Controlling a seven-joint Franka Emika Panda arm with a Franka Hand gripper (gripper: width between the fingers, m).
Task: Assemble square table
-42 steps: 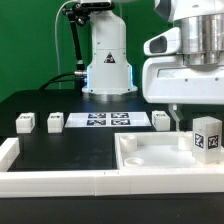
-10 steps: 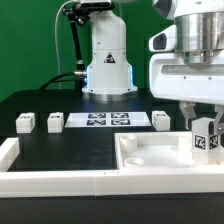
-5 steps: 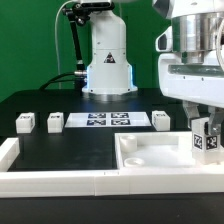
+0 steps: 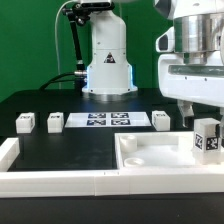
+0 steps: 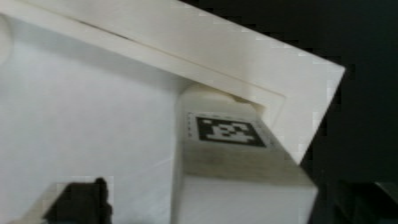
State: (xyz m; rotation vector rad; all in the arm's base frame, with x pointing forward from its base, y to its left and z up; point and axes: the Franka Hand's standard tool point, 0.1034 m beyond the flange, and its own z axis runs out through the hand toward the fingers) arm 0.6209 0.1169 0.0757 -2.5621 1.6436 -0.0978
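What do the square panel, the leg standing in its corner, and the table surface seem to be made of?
Square panel: probably moulded white plastic. It looks smooth and slightly glossy, with a raised rim.
Leg: seemingly the same white plastic, with a printed black-and-white tag on its face.
Table surface: black and matte with no shine, perhaps cloth or a mat. The pictures leave this open.

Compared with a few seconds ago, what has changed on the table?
The gripper turned at the upright leg on the panel and is now opening around it. The three loose legs and the marker board stayed put.
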